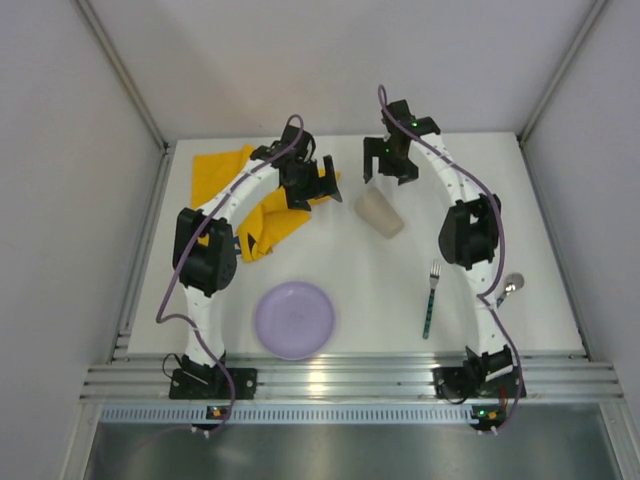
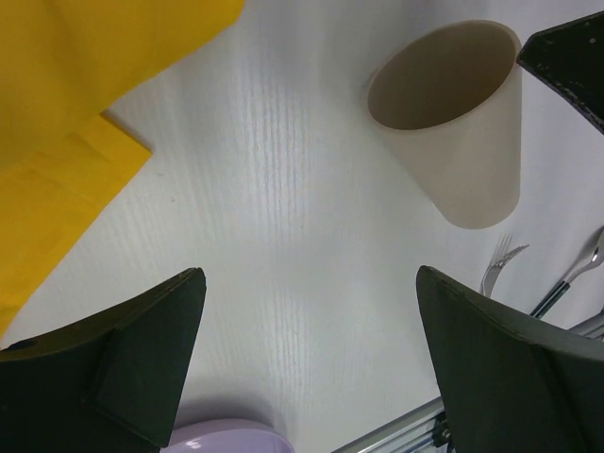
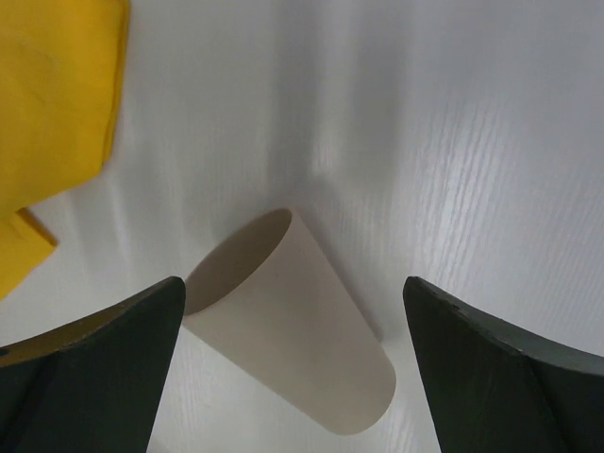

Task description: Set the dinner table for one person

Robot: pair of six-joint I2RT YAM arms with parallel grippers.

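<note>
The dinner table [image 1: 340, 255] is a white top. A beige cup [image 1: 380, 212] lies on its side near the back middle. My right gripper [image 1: 386, 170] hovers just behind the cup, and in the right wrist view it [image 3: 293, 281] stands open above the cup [image 3: 302, 349], not touching it. My left gripper [image 1: 327, 186] is open to the left of the cup, at the edge of a crumpled yellow cloth [image 1: 240, 200]. The left wrist view shows this gripper [image 2: 310, 276] open over bare table, with the cup [image 2: 462, 123] ahead on the right and the cloth [image 2: 75, 104] on the left.
A lilac plate [image 1: 294, 319] sits near the front middle. A fork [image 1: 430, 300] with a green handle lies right of it, and a spoon [image 1: 510, 287] lies beyond the right arm. Grey walls enclose the table; an aluminium rail [image 1: 350, 378] runs along the near edge.
</note>
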